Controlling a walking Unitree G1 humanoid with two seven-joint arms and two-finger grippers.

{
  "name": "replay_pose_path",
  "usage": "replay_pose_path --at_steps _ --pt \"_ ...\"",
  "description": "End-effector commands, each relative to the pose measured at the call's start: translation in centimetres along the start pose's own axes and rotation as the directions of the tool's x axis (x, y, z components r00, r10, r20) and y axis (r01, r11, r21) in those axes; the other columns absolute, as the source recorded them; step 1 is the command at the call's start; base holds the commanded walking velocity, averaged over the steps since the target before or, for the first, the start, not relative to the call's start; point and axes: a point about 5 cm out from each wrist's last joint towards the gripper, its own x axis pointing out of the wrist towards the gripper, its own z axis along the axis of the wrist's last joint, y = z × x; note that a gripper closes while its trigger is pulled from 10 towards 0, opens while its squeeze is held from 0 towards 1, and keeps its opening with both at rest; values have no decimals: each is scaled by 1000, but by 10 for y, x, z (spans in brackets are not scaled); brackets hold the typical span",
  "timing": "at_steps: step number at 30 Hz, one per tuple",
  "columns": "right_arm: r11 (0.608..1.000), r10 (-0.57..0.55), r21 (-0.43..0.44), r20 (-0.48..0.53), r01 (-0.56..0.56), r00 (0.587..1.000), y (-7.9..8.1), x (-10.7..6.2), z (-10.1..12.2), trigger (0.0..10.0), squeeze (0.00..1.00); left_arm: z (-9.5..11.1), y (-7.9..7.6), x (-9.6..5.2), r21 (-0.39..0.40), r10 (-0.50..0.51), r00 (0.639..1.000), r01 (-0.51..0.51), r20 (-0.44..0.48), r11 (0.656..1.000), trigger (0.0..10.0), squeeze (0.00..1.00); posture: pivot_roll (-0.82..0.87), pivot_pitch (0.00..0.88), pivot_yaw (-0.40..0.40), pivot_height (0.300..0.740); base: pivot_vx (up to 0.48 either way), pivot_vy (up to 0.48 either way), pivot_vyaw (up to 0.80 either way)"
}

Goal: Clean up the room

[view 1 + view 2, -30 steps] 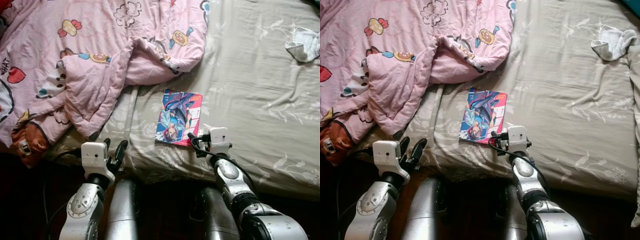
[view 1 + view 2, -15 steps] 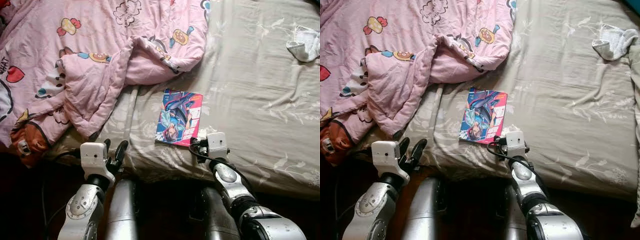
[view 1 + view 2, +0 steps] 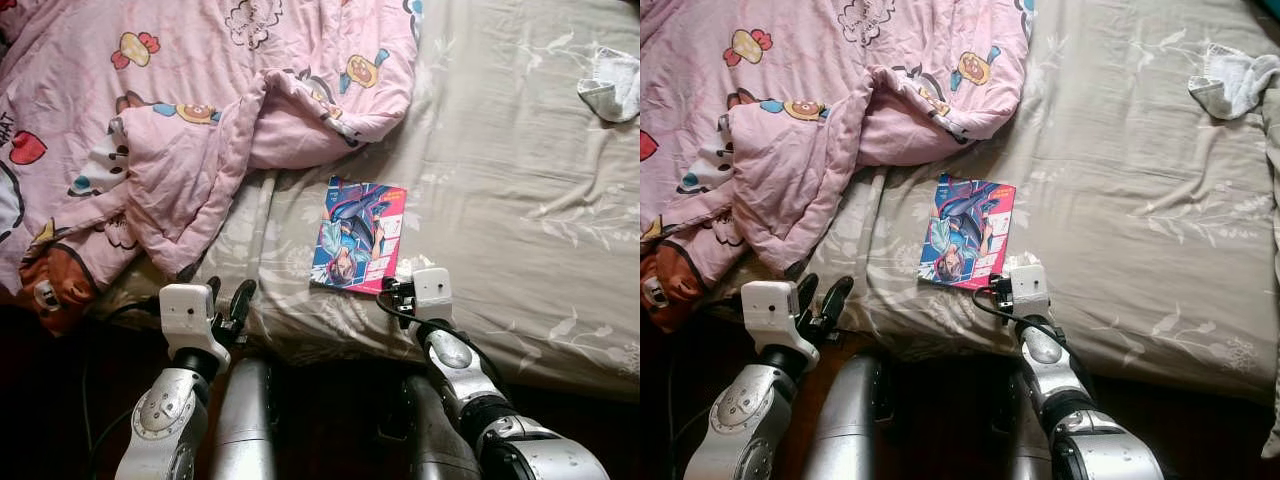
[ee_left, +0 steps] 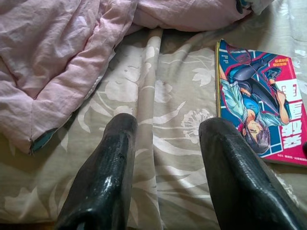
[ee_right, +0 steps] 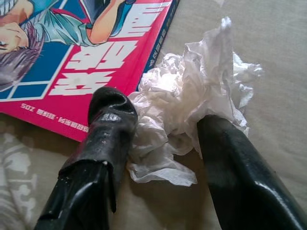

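Crumpled tissue (image 5: 187, 120) lies on the bed sheet (image 3: 520, 220) at the near edge of the bed, touching the lower right corner of a comic book (image 3: 358, 235). The right gripper (image 5: 163, 139) is at the tissue: its two black fingers (image 5: 108, 139) stand apart on either side of the wad, one finger overlapping the book's red cover edge, the paper bunched between them but not visibly clamped. The left gripper (image 4: 165, 163), at about 8 o'clock from the book, hovers over the sheet edge with its fingers spread wide and nothing between them. Beyond, at 10 to 11 o'clock, a pink printed duvet (image 3: 180, 120) lies rumpled. A white cloth (image 3: 612, 85) rests far off at 2 o'clock.
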Motion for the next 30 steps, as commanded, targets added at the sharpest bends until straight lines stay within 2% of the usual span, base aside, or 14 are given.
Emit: replay_pose_path --at_steps 1,18,21,24,30 --pt "1000 9 27 -73 -8 997 4 -9 -24 0 0 -10 3 -7 1 20 998 -20 -56 1000 10000 0 211 621 36 645 0 0 0" --pt "999 -18 40 -46 19 999 3 -10 -22 0 0 -10 3 -5 1 28 998 -28 -47 1000 10000 0 209 612 31 645 0 0 0" --pt "999 -46 21 -49 47 998 -1 -10 -22 0 0 -9 3 -4 0 30 999 -30 -45 1000 10000 0 206 611 29 645 0 0 0" --pt "996 -93 -1 -62 93 994 -8 -11 -24 0 0 -8 5 -2 -42 60 998 -61 -36 997 10000 0 206 611 28 645 0 0 0" --pt "993 -121 7 -59 122 991 -14 -12 -25 0 0 -11 8 -3 -22 61 997 -62 -47 998 10000 0 200 610 27 645 0 0 0"
